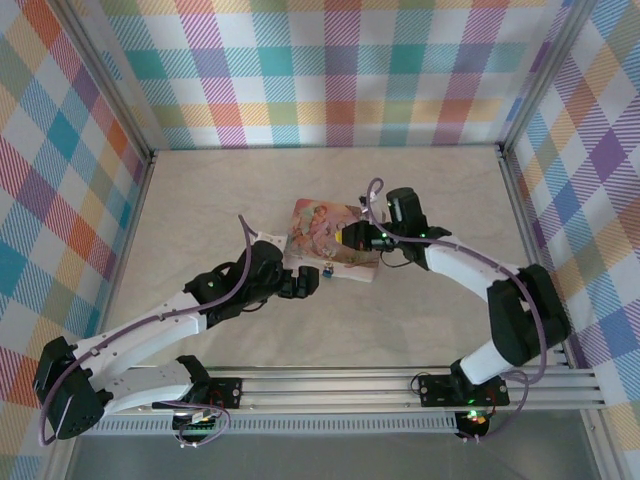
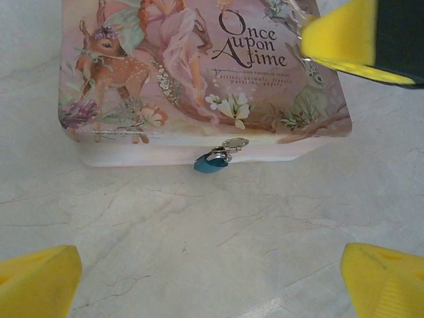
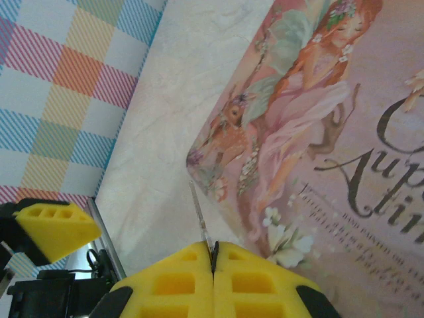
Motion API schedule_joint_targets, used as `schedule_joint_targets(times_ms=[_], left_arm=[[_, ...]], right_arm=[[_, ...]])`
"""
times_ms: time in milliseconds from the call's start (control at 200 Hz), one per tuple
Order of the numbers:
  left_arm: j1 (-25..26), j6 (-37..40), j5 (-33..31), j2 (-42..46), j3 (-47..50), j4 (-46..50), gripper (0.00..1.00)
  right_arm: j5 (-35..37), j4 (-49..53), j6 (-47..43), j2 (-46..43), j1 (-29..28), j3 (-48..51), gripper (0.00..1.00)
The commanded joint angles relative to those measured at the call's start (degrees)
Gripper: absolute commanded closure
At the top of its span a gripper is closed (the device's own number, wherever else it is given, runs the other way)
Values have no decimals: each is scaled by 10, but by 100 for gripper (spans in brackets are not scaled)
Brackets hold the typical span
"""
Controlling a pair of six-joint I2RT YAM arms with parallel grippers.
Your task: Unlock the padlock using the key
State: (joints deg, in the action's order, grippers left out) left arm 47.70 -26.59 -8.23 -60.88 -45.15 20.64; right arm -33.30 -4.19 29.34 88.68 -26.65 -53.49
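The tiny blue-bodied padlock (image 2: 211,162) with its silvery metal shackle is found hooked on the small metal hasp at the 6 o'clock edge of the pink, rounded-corner illustrated tin box (image 2: 199,66), near the middle of the pale, marble-veined table (image 2: 199,232). In the top view, bare tabletop is left around the tin on every side, widest toward 9 and 3 o'clock as far as the plaid-patterned walls (image 1: 340,70). The left gripper (image 2: 212,285) is held well above the table, just off the padlock at about 8 o'clock; its yellow foam-like pads (image 2: 36,281) are spread wide apart and nothing is touched by them. The right gripper (image 3: 213,265) is poised over the tin lid at about 1 o'clock from the padlock, its ribbed yellow pads pressed together on the thin, silvery metal key (image 3: 201,218), whose slim blade juts out past the tips.
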Motion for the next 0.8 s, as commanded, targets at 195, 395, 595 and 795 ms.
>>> schedule_joint_targets(times_ms=[195,395,595,795], left_arm=[[-6,-13,22,-29,1,-25,0],[-6,-8,35,-61,-3,-36,0],[-5,-3,27,-86,1,-69,0],[-5,9,16,-109,16,-110,0]], right_arm=[[-33,-24,21,101,12,-66,100],[-26,-9,16,129,13,-74,100],[-13,5,6,132,13,-47,100],[1,14,-5,133,13,-18,100]])
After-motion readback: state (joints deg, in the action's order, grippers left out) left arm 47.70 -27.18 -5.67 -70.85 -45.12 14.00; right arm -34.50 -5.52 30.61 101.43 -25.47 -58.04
